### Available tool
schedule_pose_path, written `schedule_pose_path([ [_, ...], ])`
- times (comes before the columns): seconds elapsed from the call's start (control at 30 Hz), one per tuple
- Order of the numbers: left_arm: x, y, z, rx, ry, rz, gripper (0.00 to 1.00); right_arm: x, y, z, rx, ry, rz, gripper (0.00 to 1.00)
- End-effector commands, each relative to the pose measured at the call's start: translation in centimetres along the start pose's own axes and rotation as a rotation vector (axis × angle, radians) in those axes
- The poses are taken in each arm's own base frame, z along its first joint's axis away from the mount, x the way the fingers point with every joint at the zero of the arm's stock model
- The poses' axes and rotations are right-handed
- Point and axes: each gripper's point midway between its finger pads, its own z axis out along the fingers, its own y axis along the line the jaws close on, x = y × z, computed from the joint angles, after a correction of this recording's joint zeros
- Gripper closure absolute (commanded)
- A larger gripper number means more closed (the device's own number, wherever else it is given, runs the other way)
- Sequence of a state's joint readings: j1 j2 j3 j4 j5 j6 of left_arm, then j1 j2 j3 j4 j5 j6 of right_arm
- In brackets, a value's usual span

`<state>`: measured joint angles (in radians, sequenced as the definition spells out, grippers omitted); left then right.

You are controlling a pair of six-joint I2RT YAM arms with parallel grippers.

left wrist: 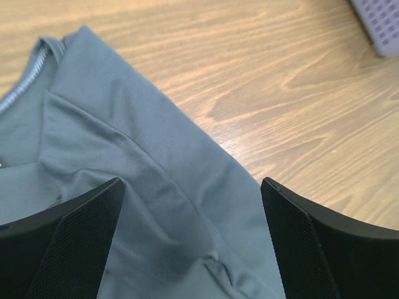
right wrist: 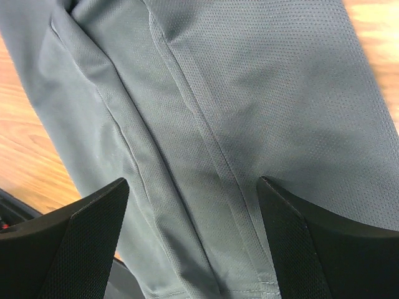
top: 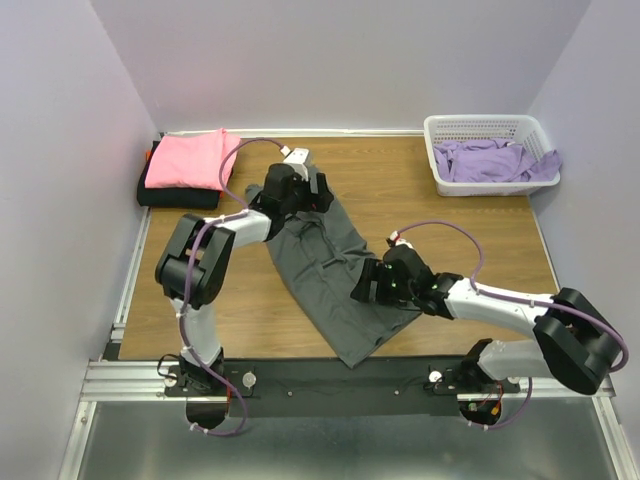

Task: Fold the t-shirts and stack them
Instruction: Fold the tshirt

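Note:
A dark charcoal grey t-shirt point(top: 330, 275) lies folded lengthwise in a long strip across the middle of the table. My left gripper point(top: 312, 192) is open just above its far end, near the collar point(left wrist: 28, 78). My right gripper point(top: 365, 287) is open just above its near part, over the side seams point(right wrist: 206, 124). A folded bright pink t-shirt point(top: 190, 158) lies on a folded black t-shirt point(top: 172, 196) at the far left. Lavender purple t-shirts point(top: 490, 160) lie in the basket.
A white lattice basket point(top: 440, 150) stands at the far right corner; its corner shows in the left wrist view point(left wrist: 380, 25). Grey walls close in the table on three sides. A black rail point(top: 330, 375) runs along the near edge.

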<state>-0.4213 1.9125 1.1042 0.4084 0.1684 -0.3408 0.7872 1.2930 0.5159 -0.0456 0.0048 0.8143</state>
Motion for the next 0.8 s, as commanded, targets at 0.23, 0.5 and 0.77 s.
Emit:
schedule_pose_path([
  [0.23,-0.5,0.4,-6.1,-0.085,-0.056,0.009,0.02,0.1,-2.8,-0.5,0.152,0.011,-0.096,0.08],
  [0.5,5.5,2.2,-5.7,-0.119,0.058,-0.017,0.02,-0.3,-2.3,-0.3,0.141,0.015,-0.121,0.08],
  [0.77,7.6,2.7,-4.1,-0.11,0.103,-0.033,0.02,0.8,-3.2,-0.5,0.154,0.032,-0.091,0.08],
])
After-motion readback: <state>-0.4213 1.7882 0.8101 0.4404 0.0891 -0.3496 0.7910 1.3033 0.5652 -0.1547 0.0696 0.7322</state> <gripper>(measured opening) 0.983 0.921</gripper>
